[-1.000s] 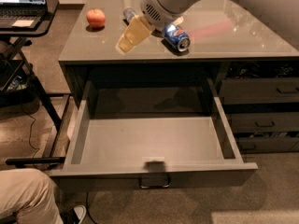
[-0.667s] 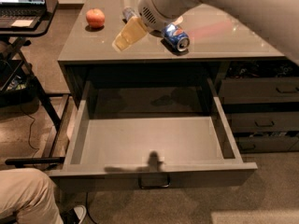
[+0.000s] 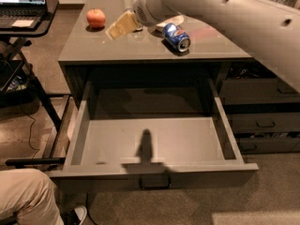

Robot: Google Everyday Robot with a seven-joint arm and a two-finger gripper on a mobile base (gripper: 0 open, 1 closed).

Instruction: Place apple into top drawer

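Note:
The red-orange apple [image 3: 95, 18] sits on the grey counter top [image 3: 140, 48] at its far left. The gripper [image 3: 119, 26], with pale yellowish fingers, hangs above the counter just right of the apple and slightly nearer, not touching it. The top drawer [image 3: 152, 139] is pulled wide open below the counter and holds nothing; its front panel has a small metal bar handle [image 3: 154, 182]. The arm's shadow falls on the drawer floor.
A blue soda can [image 3: 176, 36] lies on its side on the counter right of the gripper, next to a white dish [image 3: 169, 22]. Narrower dark drawers [image 3: 262, 121] stand at right. A laptop stand [image 3: 23, 13] is at left, a person's leg [image 3: 23, 196] at bottom left.
The gripper has moved left and slightly farther along the counter, closer to the apple. The apple, can and drawer have not moved.

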